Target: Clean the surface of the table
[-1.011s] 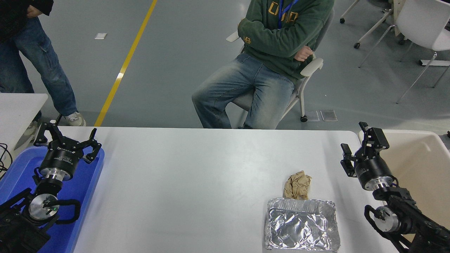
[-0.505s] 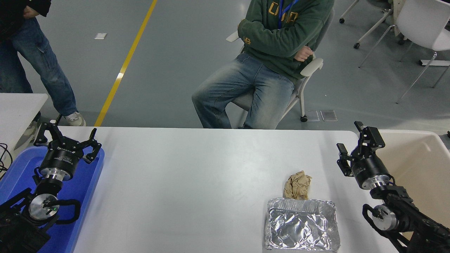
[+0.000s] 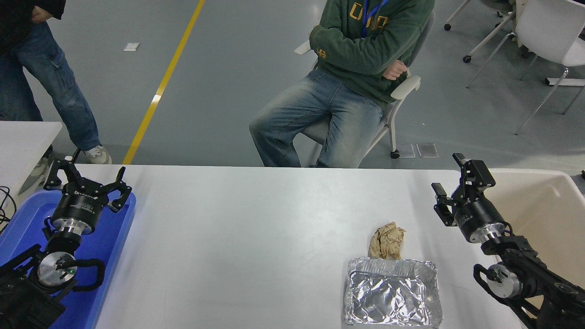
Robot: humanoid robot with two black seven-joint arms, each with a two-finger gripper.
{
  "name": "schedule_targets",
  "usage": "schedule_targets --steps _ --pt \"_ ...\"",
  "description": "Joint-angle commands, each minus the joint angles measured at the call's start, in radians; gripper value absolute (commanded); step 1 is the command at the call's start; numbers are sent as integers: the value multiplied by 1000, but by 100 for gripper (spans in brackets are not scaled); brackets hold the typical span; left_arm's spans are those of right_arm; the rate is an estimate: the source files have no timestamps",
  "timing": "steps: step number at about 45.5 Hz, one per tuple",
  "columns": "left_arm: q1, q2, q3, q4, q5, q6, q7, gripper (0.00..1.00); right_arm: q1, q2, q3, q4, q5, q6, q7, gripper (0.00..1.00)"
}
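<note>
Right gripper (image 3: 452,180) is drifting left and slightly away from the robot versus a second ago, sliding off the beige bin and over the table's right edge. Fingers are spread, nothing between them. Left arm, paper and foil tray are sitting where they were.

Near edge: crinkled foil tray (image 3: 392,293), shiny, rectangular with rolled rim, is lying flat on the table surface (image 3: 256,228) at lower right. Just behind it, touching or nearly touching its far rim, a crumpled brown paper wad (image 3: 386,241), matte, irregular lump. Both are sitting left of and nearer than the right gripper, apart from it, with only bare table in between.

Lower left: left gripper (image 3: 86,179) is hovering parked over the blue plastic tray (image 3: 116,237), fingers splayed wide, empty. Tray is glossy with rounded corners, butted against the table's left edge.

The table surface is spanning the whole middle: smooth matte white, rounded far corners, otherwise bare.

Right side: beige bin (image 3: 544,205), smooth plastic, deep, rounded rim, is standing beside the table's right end behind the right arm.

Far side: one person (image 3: 347,68) in a green hoodie and jeans is sitting on a white chair with arms crossed; another person (image 3: 41,68) is standing at upper left. More white chairs (image 3: 544,32) are standing at upper right on the grey floor.
</note>
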Motion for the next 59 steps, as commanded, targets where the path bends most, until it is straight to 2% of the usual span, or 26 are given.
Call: schedule_targets --steps 1,8,15,24,38,48,59 --pt "0 0 0 0 0 0 0 100 -7 -171 -79 208 -10 -1 -142 100" --pt "0 0 0 0 0 0 0 100 -2 -312 -163 336 -29 2 -279 100" --pt "0 0 0 0 0 0 0 100 6 -438 -191 448 -108 6 -351 100" --pt "0 0 0 0 0 0 0 100 7 -495 -192 528 -249 20 -468 100" --pt "0 0 0 0 0 0 1 100 7 -517 -254 580 -527 19 -498 100" --pt "0 0 0 0 0 0 0 100 6 -573 -361 609 -805 3 -503 100" --pt "0 0 0 0 0 0 0 100 10 -589 -444 649 -878 3 -500 99"
